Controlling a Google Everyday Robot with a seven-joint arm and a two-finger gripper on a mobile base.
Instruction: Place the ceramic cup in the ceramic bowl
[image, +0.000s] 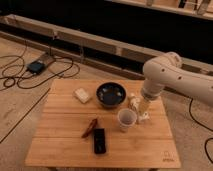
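The cup (127, 119) stands upright on the table (60, 145), just beside the bowl (111, 95), at the bowl's 5 o'clock. The gripper (139, 109) hangs at the cup's 2 o'clock. We cannot tell whether it is clenched on the cup or released. We judge the grasp to be the step in hand. To do it well, we would make the hold firm, lift straight until the cup's base clears the bowl's rim, carry it toward 11 o'clock, and lower it over the bowl's centre before letting go. The block (82, 95), at the bowl's 9 o'clock, lies off our path.
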